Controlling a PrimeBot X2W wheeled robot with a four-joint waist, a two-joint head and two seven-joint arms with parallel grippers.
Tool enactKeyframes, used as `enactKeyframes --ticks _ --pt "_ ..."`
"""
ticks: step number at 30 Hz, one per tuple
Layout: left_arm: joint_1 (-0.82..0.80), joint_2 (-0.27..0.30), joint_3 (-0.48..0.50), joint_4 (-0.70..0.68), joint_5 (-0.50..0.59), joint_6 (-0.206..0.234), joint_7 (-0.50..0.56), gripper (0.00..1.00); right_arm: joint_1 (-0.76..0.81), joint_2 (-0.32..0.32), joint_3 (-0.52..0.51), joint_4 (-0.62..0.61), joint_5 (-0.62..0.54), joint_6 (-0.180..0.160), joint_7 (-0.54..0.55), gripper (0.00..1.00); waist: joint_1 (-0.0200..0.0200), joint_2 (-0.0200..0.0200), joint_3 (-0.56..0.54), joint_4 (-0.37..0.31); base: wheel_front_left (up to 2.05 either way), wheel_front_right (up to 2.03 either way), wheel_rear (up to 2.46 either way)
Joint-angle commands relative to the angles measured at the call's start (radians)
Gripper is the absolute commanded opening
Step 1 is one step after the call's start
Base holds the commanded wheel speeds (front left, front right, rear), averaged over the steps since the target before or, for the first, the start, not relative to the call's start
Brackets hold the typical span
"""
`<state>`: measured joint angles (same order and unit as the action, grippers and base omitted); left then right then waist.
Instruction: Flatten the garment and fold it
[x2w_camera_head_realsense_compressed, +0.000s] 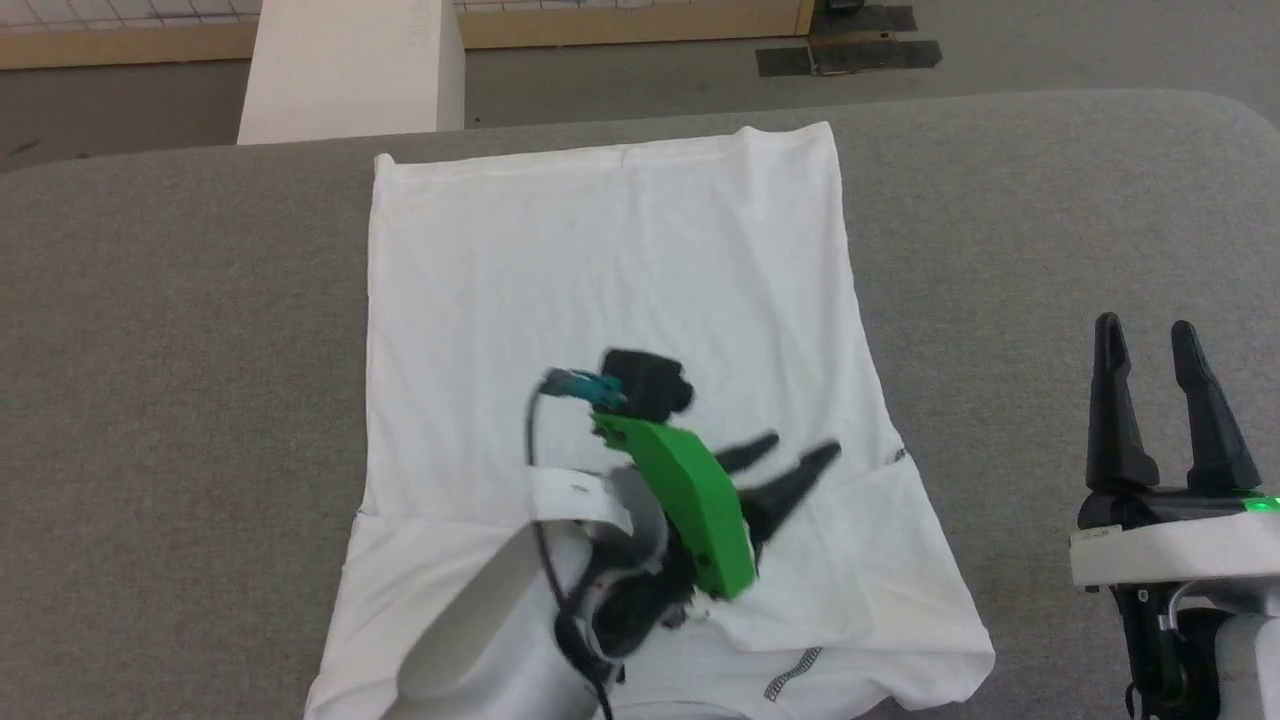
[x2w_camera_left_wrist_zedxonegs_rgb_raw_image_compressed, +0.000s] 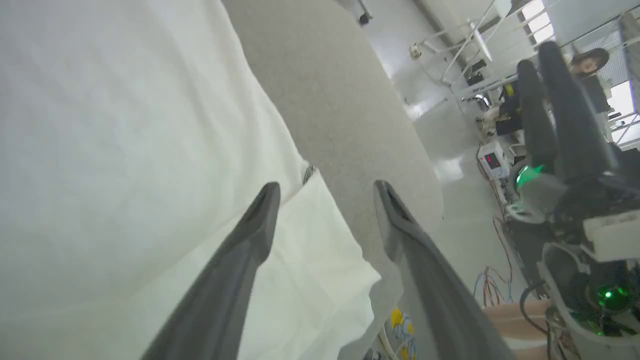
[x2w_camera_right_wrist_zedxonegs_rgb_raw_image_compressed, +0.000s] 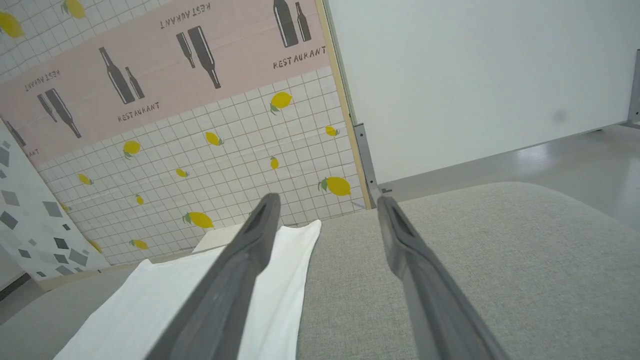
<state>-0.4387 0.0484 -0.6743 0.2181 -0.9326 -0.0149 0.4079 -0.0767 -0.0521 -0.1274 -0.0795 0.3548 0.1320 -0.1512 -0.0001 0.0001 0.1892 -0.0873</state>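
Our left hand (x2w_camera_head_realsense_compressed: 802, 447) hangs over the near right part of the garment (x2w_camera_head_realsense_compressed: 610, 260), its two dark fingers spread and nothing between them. Our right hand (x2w_camera_head_realsense_compressed: 1145, 328) stands well apart over the bare tabletop (x2w_camera_head_realsense_compressed: 1050, 200), likewise spread and empty.

The garment lies face-flat in the middle of the tabletop, its straight hem at the far edge and its collar end nearest us. The body looks smooth, with only faint ripples. Across the near end a second layer of cloth overlaps the body on each side, which we take for sleeves already turned in, though we cannot be sure. So we judge the flattening to be mostly done and the folding to be in hand.

We think the next move calls for the left hand to come down on the edge of that near right flap, just beside its fingertips in the left wrist view. It should pinch the top layer alone. The right hand would need to come across to take the matching corner.

The cloth is thin, white and limp, with grey zigzag stitching (x2w_camera_head_realsense_compressed: 795, 678) near the collar and a bit more of it at the right edge. It will likely drag and wrinkle if pulled from one point only. The tabletop is a grey woven covering with a rounded corner, rough enough to hold the cloth. A rigid white box (x2w_camera_head_realsense_compressed: 350, 70) stands beyond the far edge.
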Motion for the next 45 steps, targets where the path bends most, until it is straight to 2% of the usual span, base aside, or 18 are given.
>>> enactKeyframes --ticks 1,4,7,9,13,18,21,27,32,37,45 --pt "-0.033 0.003 0.06 -0.028 -0.003 0.015 -0.082 1.0 0.005 0.002 0.006 -0.003 0.0 -0.001 -0.002 1.0 0.0001 -0.0001 -0.01 0.012 0.0 0.0 0.0" --pt "-0.065 0.046 0.17 -0.057 0.064 0.04 -0.262 1.0 0.0 0.002 0.011 -0.001 -0.004 -0.001 0.008 1.0 0.0001 -0.0001 -0.018 0.023 0.0 0.0 0.0" --pt "-0.083 0.136 0.238 -0.038 0.199 0.075 -0.444 1.0 -0.006 0.002 0.003 0.006 -0.003 -0.001 0.031 1.0 0.0001 -0.0001 -0.019 0.034 0.0 0.0 0.0" --pt "-0.077 0.175 0.276 -0.02 0.259 0.103 -0.553 1.0 -0.012 0.002 -0.012 0.02 0.002 -0.001 0.063 1.0 0.0001 -0.0001 -0.01 0.035 0.0 0.0 0.0" --pt "-0.05 0.23 0.315 0.0 0.346 0.145 -0.645 1.0 -0.06 0.002 -0.032 0.047 -0.004 -0.001 0.141 1.0 0.0001 -0.0001 0.025 0.036 0.0 0.0 0.0" --pt "-0.007 0.247 0.381 -0.057 0.391 0.192 -0.666 1.0 -0.229 0.0 -0.076 0.109 -0.011 -0.001 0.266 1.0 0.0001 -0.0001 0.117 0.035 0.0 0.0 0.0" --pt "0.007 0.249 0.412 -0.125 0.418 0.215 -0.669 1.0 -0.4 -0.035 -0.091 0.186 -0.021 -0.001 0.38 1.0 0.0001 -0.0001 0.204 0.04 0.0 0.0 0.0" --pt "-0.017 0.228 0.441 -0.243 0.454 0.24 -0.669 1.0 -0.738 -0.15 -0.071 0.386 -0.088 -0.001 0.695 1.0 0.0001 -0.0001 0.364 0.091 0.0 0.0 0.0" --pt "-0.067 0.213 0.436 -0.309 0.482 0.248 -0.67 1.0 -0.972 -0.197 -0.024 0.464 -0.137 -0.001 0.853 1.0 0.0001 -0.0001 0.479 0.136 0.0 0.0 0.0" --pt "-0.086 0.206 0.428 -0.341 0.499 0.255 -0.67 1.0 -1.106 -0.209 0.052 0.534 -0.178 -0.001 0.98 1.0 0.0001 -0.0001 0.545 0.165 0.0 0.0 0.0" --pt "-0.072 0.2 0.435 -0.374 0.502 0.271 -0.67 1.0 -1.202 -0.222 0.152 0.61 -0.21 -0.001 1.092 1.0 0.0001 -0.0001 0.596 0.199 0.0 0.0 0.0"
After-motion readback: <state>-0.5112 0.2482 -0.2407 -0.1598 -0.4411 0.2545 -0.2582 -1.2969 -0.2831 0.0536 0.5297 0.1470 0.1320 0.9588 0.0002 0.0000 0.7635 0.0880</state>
